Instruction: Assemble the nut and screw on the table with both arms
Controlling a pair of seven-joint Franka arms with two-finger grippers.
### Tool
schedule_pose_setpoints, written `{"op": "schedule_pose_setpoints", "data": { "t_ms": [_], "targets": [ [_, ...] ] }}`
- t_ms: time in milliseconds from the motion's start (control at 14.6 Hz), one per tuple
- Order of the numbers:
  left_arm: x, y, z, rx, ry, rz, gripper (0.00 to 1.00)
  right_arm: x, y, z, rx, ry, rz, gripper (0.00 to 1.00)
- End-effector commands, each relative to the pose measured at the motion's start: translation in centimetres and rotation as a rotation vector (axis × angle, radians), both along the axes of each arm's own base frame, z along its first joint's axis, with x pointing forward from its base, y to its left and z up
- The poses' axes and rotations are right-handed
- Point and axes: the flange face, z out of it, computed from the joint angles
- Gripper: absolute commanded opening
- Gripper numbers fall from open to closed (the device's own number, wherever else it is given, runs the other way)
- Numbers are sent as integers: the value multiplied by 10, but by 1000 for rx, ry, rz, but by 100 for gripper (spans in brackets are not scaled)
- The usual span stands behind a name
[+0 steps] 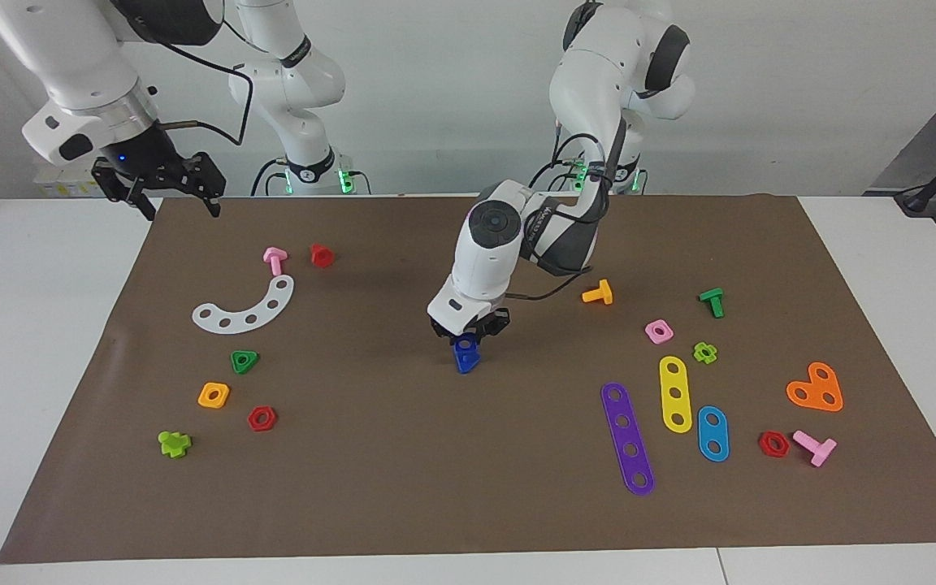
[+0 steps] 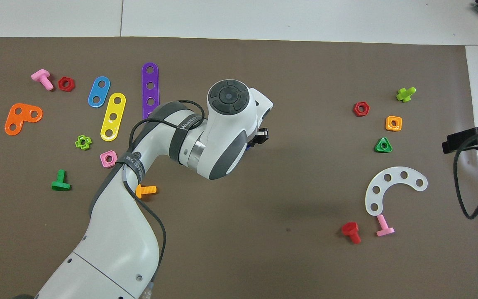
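My left arm reaches out over the middle of the brown mat (image 1: 403, 471). Its gripper (image 1: 468, 337) points down and is shut on a dark-blue piece with a triangular outline, the screw (image 1: 465, 356), whose lower tip is at the mat's surface. In the overhead view the wrist hides nearly all of this; only the fingers (image 2: 262, 136) and a sliver of blue (image 2: 247, 145) show. No separate dark-blue nut shows in either view. My right gripper (image 1: 167, 191) waits, open and empty, raised over the mat's edge at the right arm's end; it also shows in the overhead view (image 2: 471, 139).
Toward the right arm's end lie a white curved strip (image 1: 244, 307), a pink screw (image 1: 275, 260), a red screw (image 1: 321, 254), a green triangular nut (image 1: 244, 361) and an orange nut (image 1: 214, 395). Toward the left arm's end lie an orange screw (image 1: 598, 292), a pink nut (image 1: 659, 331) and coloured strips (image 1: 627, 439).
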Motion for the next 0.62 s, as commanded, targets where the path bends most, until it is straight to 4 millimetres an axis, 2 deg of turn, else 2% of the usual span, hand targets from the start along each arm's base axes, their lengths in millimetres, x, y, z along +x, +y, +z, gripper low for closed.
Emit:
{"op": "schedule_pose_setpoints", "data": {
  "t_ms": [0, 547],
  "targets": [
    [8, -1, -13, 17, 10, 10, 2, -2, 0, 1, 17, -1, 17, 100],
    [1, -8, -2, 37, 43, 5, 2, -2, 0, 1, 16, -1, 15, 100]
  ]
}}
